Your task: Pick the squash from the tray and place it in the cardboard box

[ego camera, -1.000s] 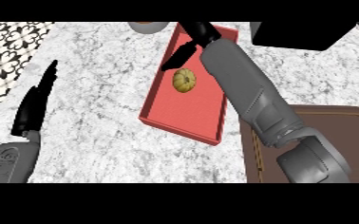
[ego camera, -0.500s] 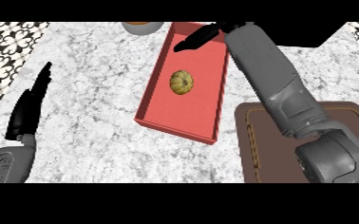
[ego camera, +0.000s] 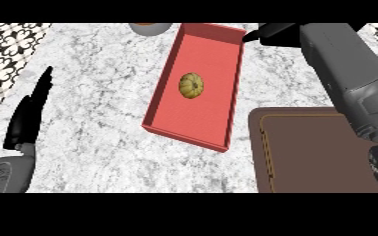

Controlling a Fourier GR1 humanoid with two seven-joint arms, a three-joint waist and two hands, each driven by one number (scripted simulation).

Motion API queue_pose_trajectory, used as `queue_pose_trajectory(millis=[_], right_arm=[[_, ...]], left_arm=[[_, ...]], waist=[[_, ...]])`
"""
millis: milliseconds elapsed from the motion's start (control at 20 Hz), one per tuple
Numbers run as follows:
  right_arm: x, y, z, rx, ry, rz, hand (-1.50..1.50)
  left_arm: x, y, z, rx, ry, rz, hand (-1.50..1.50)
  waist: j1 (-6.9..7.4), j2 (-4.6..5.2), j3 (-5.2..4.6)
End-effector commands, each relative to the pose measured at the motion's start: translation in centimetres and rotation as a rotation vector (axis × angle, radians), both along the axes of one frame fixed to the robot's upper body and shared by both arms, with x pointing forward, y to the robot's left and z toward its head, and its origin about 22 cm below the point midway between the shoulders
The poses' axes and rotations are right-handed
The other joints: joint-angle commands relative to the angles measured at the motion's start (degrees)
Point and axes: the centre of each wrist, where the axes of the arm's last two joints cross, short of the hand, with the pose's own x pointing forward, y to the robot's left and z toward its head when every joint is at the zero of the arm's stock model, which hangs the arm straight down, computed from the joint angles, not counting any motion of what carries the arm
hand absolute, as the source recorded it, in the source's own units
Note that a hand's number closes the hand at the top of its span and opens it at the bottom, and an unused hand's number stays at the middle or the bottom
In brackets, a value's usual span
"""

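The right hand (ego camera: 272,32) is hovering just beyond the tray's (ego camera: 230,111) far corner, holding nothing; how far its fingers are spread, I cannot tell. The squash (ego camera: 192,85) is lying in the tray, nearer than the hand. Reaching back, the hand could be knocking the rim. The left hand (ego camera: 29,111) is resting open.

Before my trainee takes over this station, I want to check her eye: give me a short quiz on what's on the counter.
1. True or false: the squash lies in the red tray.
2. Which side of the tray is the cardboard box on: A) the robot's left, B) the robot's right?
3. Fill in: the left hand rests open near the view's ____ edge.

Key: 1 true; 2 B; 3 left.
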Motion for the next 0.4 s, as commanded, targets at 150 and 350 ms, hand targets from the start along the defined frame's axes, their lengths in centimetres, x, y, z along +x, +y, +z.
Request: queue_pose_trajectory(millis=[150, 350], right_arm=[[-1.1, -8.2, 1.4, -0.032, -0.01, -0.032, -1.5], [-2.2, -11.1, 0.4, -0.112, -0.005, 0.011, -1.5]], left_arm=[[0.6, -0.1, 0.8, -0.005, -0.01, -0.013, 0.0], [0.5, -1.5, 0.3, -0.001, -0.014, -0.041, 0.0]], waist=[[0.77, 0.59, 0.1], [1.36, 0.85, 0.18]])
